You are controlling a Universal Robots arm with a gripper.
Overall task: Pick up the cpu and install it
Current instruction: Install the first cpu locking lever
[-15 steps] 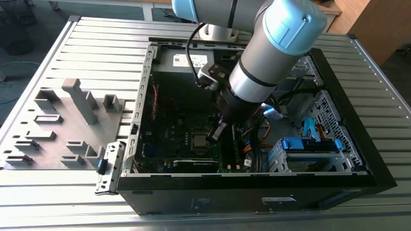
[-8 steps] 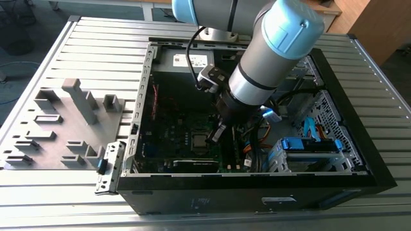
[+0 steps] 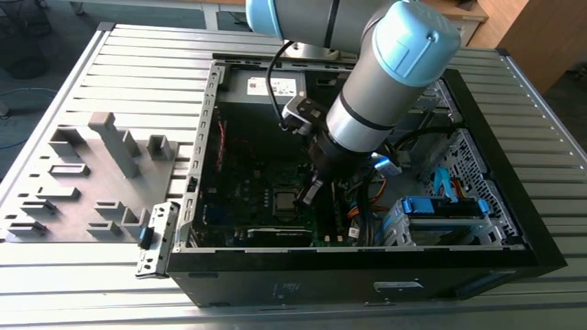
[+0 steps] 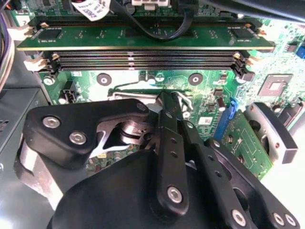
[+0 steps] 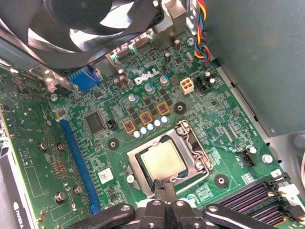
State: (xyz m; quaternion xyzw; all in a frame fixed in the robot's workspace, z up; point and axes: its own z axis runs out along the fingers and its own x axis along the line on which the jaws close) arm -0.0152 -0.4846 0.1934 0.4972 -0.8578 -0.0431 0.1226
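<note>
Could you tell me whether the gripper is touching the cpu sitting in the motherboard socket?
Cannot tell. In the first wrist view the gripper ends right at the near edge of the cpu, but neither contact nor a gap shows plainly.

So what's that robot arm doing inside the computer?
The arm's tool is reaching down into the open computer case, right over the green motherboard. The cpu, a flat square chip, lies in its socket on the board. The tool's fingertips sit together at the chip's edge, with nothing between them.
</note>
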